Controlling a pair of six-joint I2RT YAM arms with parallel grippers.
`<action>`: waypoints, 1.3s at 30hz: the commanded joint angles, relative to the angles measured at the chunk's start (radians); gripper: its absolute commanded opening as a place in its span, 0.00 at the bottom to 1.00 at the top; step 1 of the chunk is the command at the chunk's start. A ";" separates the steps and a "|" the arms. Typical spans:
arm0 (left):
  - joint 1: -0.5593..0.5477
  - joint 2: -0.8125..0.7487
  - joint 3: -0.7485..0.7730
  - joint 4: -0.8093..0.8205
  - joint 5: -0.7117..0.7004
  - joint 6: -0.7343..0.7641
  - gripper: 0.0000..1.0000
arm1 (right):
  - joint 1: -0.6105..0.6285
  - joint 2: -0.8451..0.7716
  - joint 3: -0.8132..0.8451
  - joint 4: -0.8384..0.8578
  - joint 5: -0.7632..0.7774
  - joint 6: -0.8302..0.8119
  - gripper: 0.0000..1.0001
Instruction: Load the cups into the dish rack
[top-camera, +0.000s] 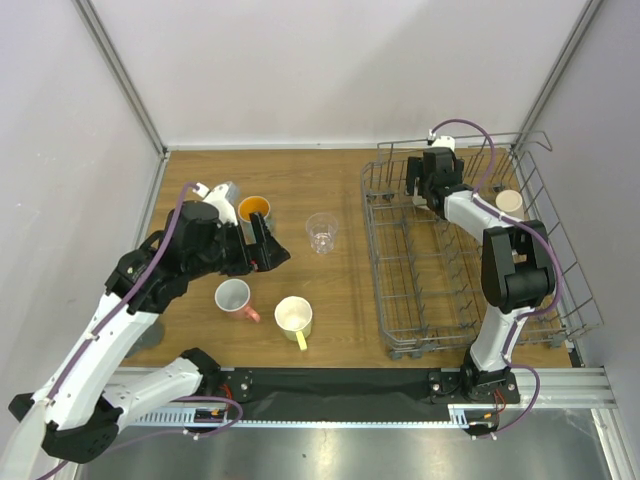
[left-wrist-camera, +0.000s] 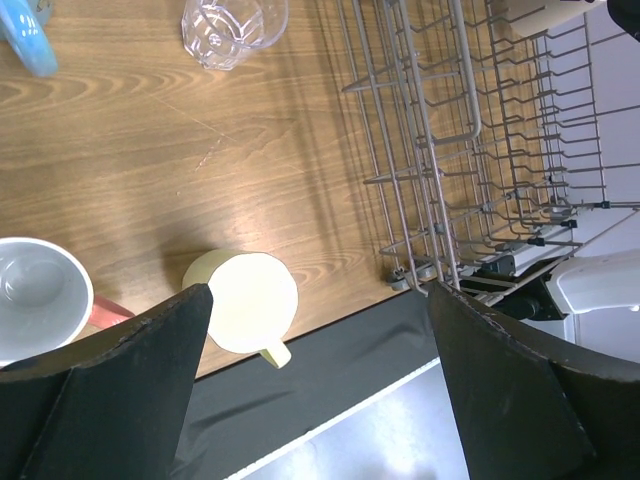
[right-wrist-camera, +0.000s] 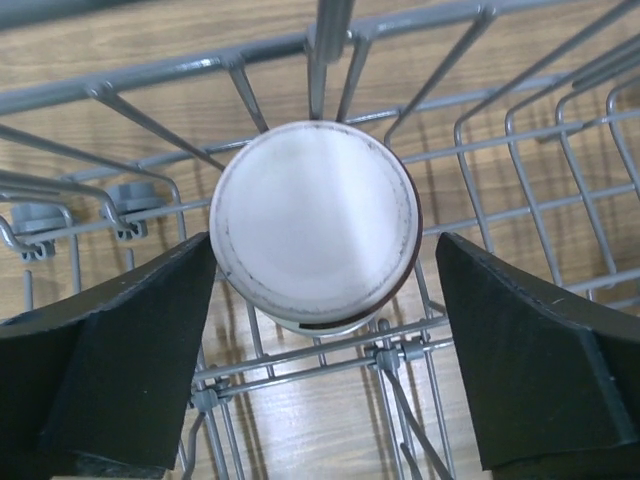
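My left gripper is open and empty, held above the table beside the blue cup with an orange inside. In the left wrist view its fingers frame the yellow-cream cup, with the pink mug at the left and the clear glass at the top. My right gripper is open at the far end of the grey wire dish rack. In the right wrist view an upturned pale-bottomed cup stands in the rack between the fingers, untouched.
On the table lie the pink mug, the yellow-cream cup and the clear glass. A beige cup stands in the rack's far right part. A dark grey object sits under my left arm. Walls enclose the table.
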 joint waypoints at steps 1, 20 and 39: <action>0.009 -0.003 0.005 -0.010 0.014 -0.028 0.95 | 0.006 -0.033 0.049 -0.014 0.028 0.011 0.98; 0.009 0.148 0.057 -0.108 -0.082 -0.082 0.85 | 0.066 -0.402 0.141 -0.578 -0.017 0.258 0.95; 0.009 0.174 -0.097 -0.210 -0.362 -0.404 0.73 | 0.219 -0.905 0.026 -1.003 -0.485 0.379 0.93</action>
